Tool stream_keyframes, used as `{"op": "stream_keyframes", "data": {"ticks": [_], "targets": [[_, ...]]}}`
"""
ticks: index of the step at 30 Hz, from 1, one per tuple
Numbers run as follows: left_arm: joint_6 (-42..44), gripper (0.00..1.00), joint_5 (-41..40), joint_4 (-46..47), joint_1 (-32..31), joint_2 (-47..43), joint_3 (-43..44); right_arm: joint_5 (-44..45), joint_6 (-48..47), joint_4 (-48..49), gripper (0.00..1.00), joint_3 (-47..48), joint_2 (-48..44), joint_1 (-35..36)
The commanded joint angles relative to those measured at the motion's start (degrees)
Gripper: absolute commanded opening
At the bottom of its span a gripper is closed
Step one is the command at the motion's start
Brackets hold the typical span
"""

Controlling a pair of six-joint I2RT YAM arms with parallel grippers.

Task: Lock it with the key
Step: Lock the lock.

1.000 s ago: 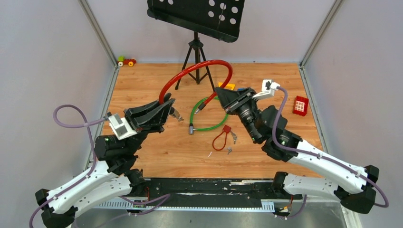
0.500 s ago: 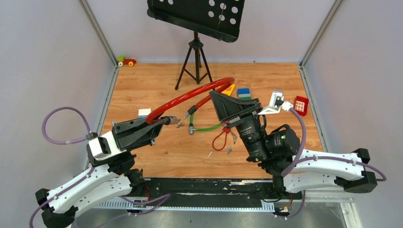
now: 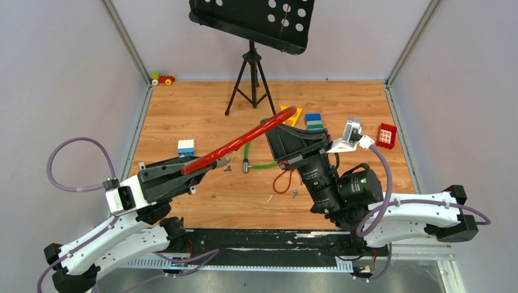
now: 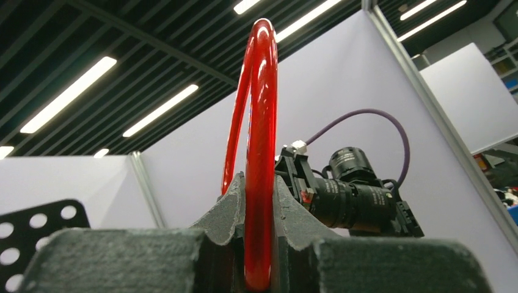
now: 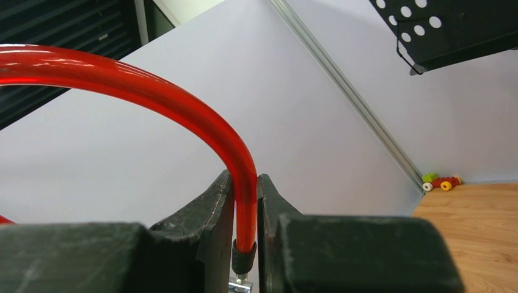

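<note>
Clamps red cable (image 3: 238, 143) tight in narrowed left gripper (image 4: 259, 204) and right gripper (image 5: 245, 201), right just above dark end plug (image 5: 243, 259), holds it off wooden table (image 3: 183, 116), with key (image 3: 294, 193) lying beside small red loop (image 3: 281, 182).

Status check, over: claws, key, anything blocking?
Holding red cable aloft: left claw, right claw, both shut. Small key loose on table, ungripped. Nothing covers it.

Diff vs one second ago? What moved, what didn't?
Both arms pulled back toward their bases, and the red cable tipped from a wide arch to a near-straight line seen from above. The left end effector and right end effector stay clamped on it. The green cable and key have not moved.
</note>
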Motion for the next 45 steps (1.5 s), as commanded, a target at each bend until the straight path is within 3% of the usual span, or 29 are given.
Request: {"op": "stream_keyframes", "data": {"ticks": [1, 11, 22, 45], "targets": [[-1.7, 0.0, 7.7, 3.5, 0.1, -0.8, 4.9, -3.5, -2.0, 6.8, 0.0, 2.2, -1.9, 2.2], [-3.4, 0.0, 22.0, -2.1, 0.1, 0.4, 12.5, -14.9, -3.4, 9.3, 0.0, 0.0, -3.9, 4.2], [-12.1, 0.0, 29.0, 2.7, 0.1, 3.7, 16.0, -24.4, -5.4, 11.9, 0.0, 0.8, -2.0, 4.8], [-12.2, 0.0, 30.7, 2.9, 0.1, 4.1, 15.8, -27.9, -2.8, 10.5, 0.0, 1.5, 0.4, 4.8]]}}
